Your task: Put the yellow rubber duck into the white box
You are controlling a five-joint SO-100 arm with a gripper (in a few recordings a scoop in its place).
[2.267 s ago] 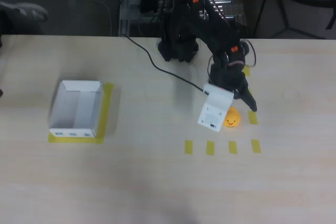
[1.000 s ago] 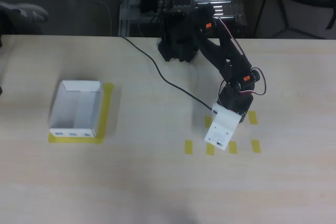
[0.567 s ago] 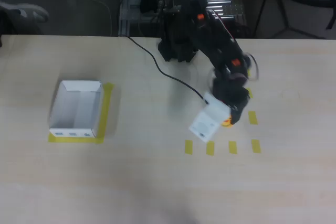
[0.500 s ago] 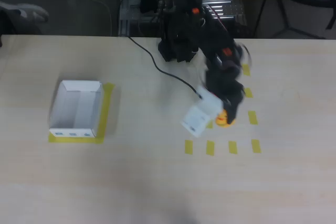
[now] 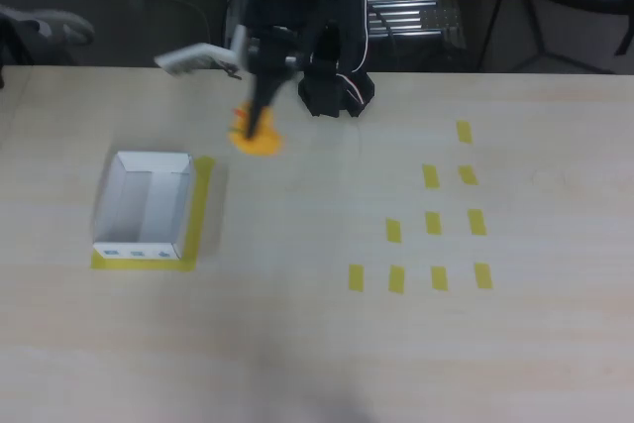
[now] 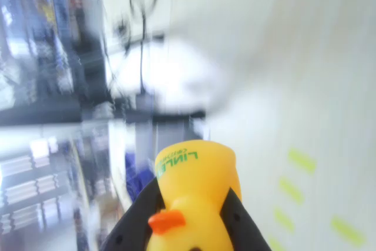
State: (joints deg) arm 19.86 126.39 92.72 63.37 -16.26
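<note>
Two black fingers [image 6: 132, 224] of the end effector [image 6: 188, 221] are clamped on the yellow rubber duck [image 6: 191, 201], one on each flank, in the wrist view. Overhead, the end effector [image 5: 260, 126] carries the duck [image 5: 256, 138] above the worktop [image 5: 317, 344] toward its far edge, just beyond the far right corner of the white box [image 5: 145, 207], which sits near the worktop's left edge on yellow tape [image 5: 202, 207].

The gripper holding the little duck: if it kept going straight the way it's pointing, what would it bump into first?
In the overhead view the gripper, shut on the yellow rubber duck, points downward at bare table, right of the white box. It would probably meet the tabletop first, duck leading, though its height is unclear.
</note>
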